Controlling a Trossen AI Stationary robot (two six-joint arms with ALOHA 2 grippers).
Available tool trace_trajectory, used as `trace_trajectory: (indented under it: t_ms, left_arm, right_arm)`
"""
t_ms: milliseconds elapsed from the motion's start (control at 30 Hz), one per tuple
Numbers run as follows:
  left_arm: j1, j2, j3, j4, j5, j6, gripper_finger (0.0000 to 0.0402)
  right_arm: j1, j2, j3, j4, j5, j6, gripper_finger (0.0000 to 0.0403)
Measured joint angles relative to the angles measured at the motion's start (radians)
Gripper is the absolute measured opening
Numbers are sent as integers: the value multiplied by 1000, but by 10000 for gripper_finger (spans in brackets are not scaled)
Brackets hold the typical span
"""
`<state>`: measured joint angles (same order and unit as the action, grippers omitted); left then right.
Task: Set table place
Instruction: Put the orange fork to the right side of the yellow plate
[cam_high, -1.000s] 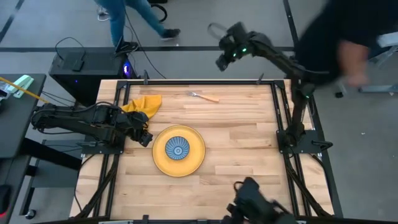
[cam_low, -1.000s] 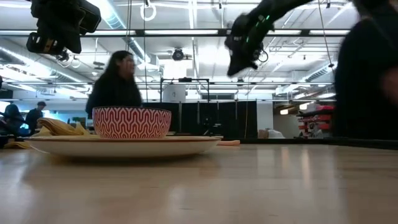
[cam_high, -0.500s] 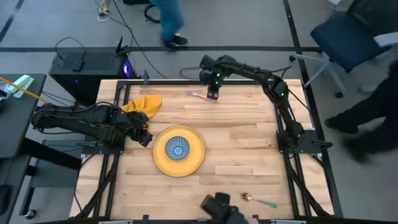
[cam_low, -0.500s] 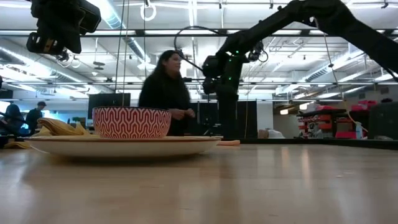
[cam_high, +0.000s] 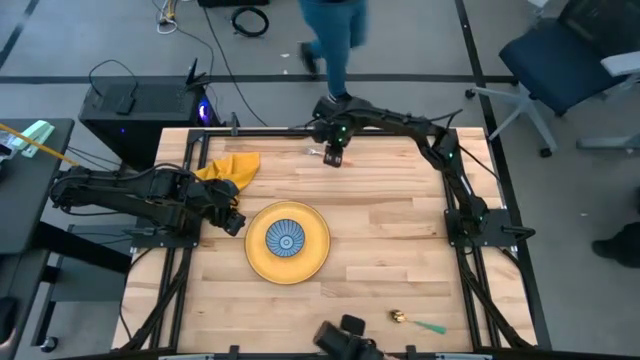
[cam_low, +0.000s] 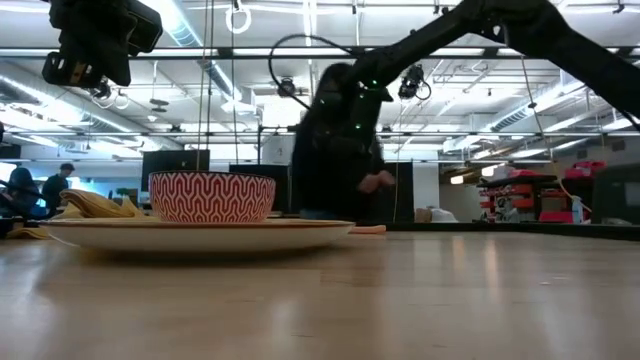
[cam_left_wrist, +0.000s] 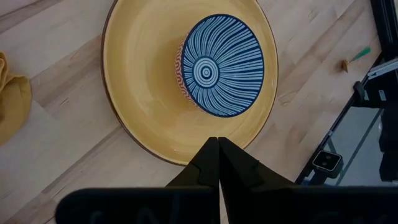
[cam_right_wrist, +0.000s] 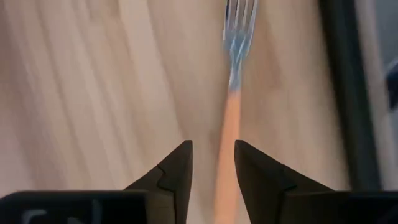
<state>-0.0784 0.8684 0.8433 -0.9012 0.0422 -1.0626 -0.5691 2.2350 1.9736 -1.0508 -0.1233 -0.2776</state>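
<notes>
A round yellow plate (cam_high: 316, 255) lies on the plank table (cam_high: 390, 230) with a blue-patterned bowl (cam_high: 287, 240) standing in it. The orange-handled fork (cam_right_wrist: 229, 124) lies near the far edge. My right gripper (cam_right_wrist: 212, 163) is open above it, with the handle running between its fingers. The gripper also shows in the high view (cam_high: 335, 155). My left gripper (cam_high: 232, 222) is shut and empty, held above the table left of the plate. The yellow napkin (cam_high: 232, 167) lies crumpled at the far left. The green-handled gold spoon (cam_high: 420, 325) lies at the near edge.
A dark object moves at the near edge beside the spoon. Black rails (cam_high: 455, 200) run along the table's sides. A person (cam_high: 330, 40) walks past beyond the far edge and shows as a dark figure in the low view (cam_low: 340, 150).
My right arm has swung in from high beyond the far edge. It has come down toward the table's left over the fork at the far edge. The person behind the table has walked toward the right.
</notes>
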Motion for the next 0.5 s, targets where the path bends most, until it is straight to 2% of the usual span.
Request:
trace_trajectory:
  t_ms: [133, 500]
  left_arm:
    - [0, 0, 0, 0, 0, 0, 9]
    - [0, 0, 0, 2, 0, 0, 9]
  right_arm:
    - [-38, 16, 0, -87, -40, 31, 114]
    - [-42, 54, -1, -45, -35, 32, 103]
